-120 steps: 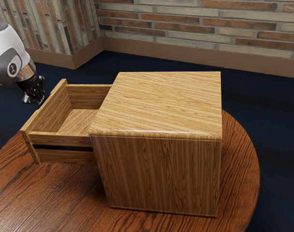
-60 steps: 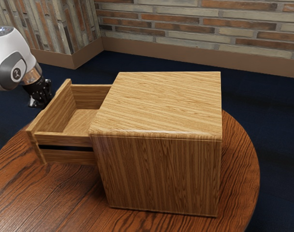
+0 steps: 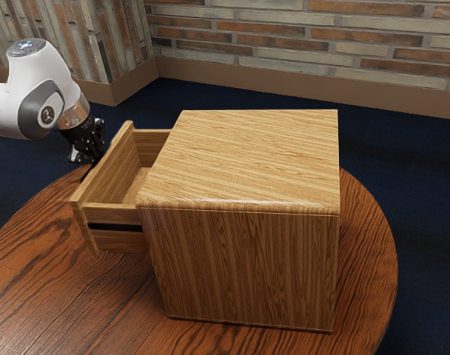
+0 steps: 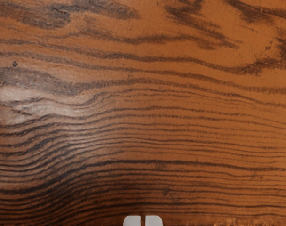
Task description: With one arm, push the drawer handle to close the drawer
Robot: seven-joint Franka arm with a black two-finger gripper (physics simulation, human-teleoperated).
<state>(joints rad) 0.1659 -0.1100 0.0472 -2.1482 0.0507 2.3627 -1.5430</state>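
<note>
The gripper (image 3: 87,157) is at the outer face of the drawer front, by its far end, and looks in contact with it. In the wrist view two pale fingertips of the gripper (image 4: 143,221) stand almost together, shut with only a thin dark gap. The wooden drawer (image 3: 115,240) sticks partway out of the cabinet (image 3: 243,266), toward the exterior view's left. Its handle cannot be made out against the dark fingers and the outer face, which is turned away.
Under the cabinet lies a round brown wooden table (image 3: 55,288), its curved edge running below the hand; its grain shows in the wrist view (image 4: 147,117). Brick walls (image 3: 299,44) and a dark blue floor (image 3: 410,163) lie beyond.
The hand has moved toward the exterior view's right, and the drawer has slid the same way, farther into the cabinet. The cabinet has stayed in place.
</note>
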